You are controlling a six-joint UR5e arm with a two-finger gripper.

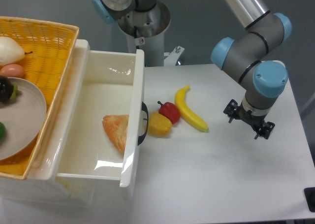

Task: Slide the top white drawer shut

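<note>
Nearest to me, at the lower left, I see the top white drawer (101,135) pulled well out of its cabinet, its front panel facing right with the black curved handle (144,124) on it. Inside the drawer lies one orange-brown wedge, something like a slice of bread or pastry (117,131), resting against the inner face of the front panel; I count nothing else in there. Left of the drawer, on top of the cabinet, sits one yellow wicker basket (47,47) holding a grey plate (22,118); on or around the plate I make out a white pear-shaped fruit (10,50), a pinkish round item (13,70), a dark bunch like grapes (6,89) and a green bit (2,130) at the frame edge. On the white table (221,170), just right of the handle, there are three pieces of toy produce: one yellow pepper (159,124) beside the handle, one red pepper (170,112) touching it, and one banana (190,110) just beyond. Farther right, the gripper (249,119) hangs over bare table, well apart from the drawer and holding nothing; I cannot tell from this angle how far its fingers are spread. At the back stands the arm's base column (142,29).
</note>
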